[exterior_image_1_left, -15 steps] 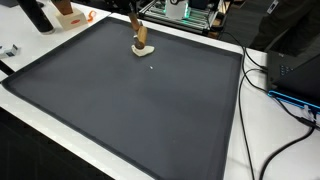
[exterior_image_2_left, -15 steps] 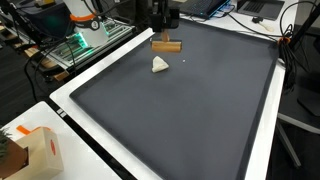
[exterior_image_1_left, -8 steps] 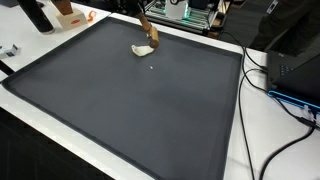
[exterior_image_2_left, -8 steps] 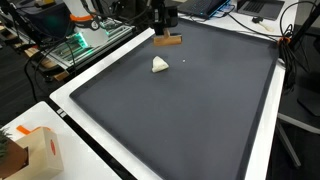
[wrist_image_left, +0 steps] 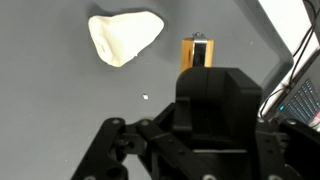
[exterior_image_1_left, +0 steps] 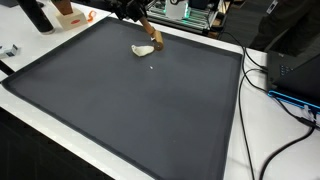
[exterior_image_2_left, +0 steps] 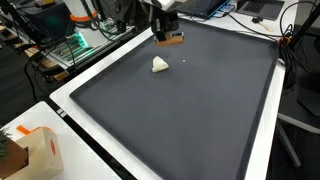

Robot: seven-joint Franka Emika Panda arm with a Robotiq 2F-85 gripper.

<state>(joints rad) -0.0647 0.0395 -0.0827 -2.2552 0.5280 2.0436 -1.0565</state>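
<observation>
My gripper [exterior_image_2_left: 166, 30] is shut on a small wooden block [exterior_image_2_left: 168, 40] and holds it tilted just above the far part of the dark mat [exterior_image_2_left: 200, 110]. In an exterior view the block [exterior_image_1_left: 153, 37] hangs under the gripper [exterior_image_1_left: 142, 22]. A cream, wedge-shaped piece [exterior_image_1_left: 143, 51] lies on the mat beside the block; it also shows in an exterior view [exterior_image_2_left: 160, 65]. In the wrist view the block [wrist_image_left: 196, 50] sticks out past the gripper body, with the cream piece [wrist_image_left: 124, 37] to its left. The fingertips are hidden there.
The mat lies on a white table [exterior_image_1_left: 245, 120]. Cables [exterior_image_1_left: 268, 85] and a black laptop [exterior_image_1_left: 297, 60] stand at one side. An orange object [exterior_image_1_left: 68, 15] and electronics [exterior_image_2_left: 85, 40] sit beyond the far edge. A cardboard box [exterior_image_2_left: 35, 150] stands at a near corner.
The gripper has risen with the wooden block, which went from hanging by the cream piece to hanging tilted a little farther away. The cream piece has not moved.
</observation>
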